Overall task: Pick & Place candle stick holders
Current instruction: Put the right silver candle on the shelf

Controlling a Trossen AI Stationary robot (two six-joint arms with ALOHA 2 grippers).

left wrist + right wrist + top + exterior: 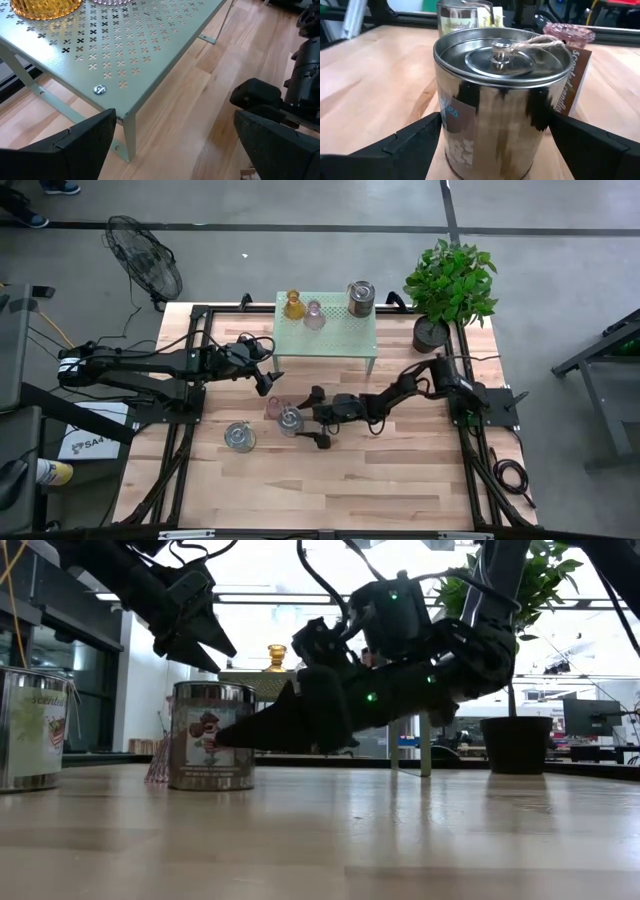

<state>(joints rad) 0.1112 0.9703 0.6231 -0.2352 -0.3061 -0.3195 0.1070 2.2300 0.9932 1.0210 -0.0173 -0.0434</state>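
Right claw [300, 426] low over the counter [380, 480], fingers spread either side of a silvery tin [502, 100], not yet clenched, lined up to lift it. Pink glass holder [568, 35] just behind the tin; second tin [239, 436] beyond it. Left claw [268, 380] released, hovering beside the green stand [150, 55], where amber [293, 305], pink [314, 315] and metal [361, 297] holders already sit.

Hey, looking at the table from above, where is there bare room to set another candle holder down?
The front half of the table is bare wood. On the green stand, the front strip is free. It is crowded at mid-table, where the right gripper straddles a metal holder beside a pink holder, with the left gripper nearby.
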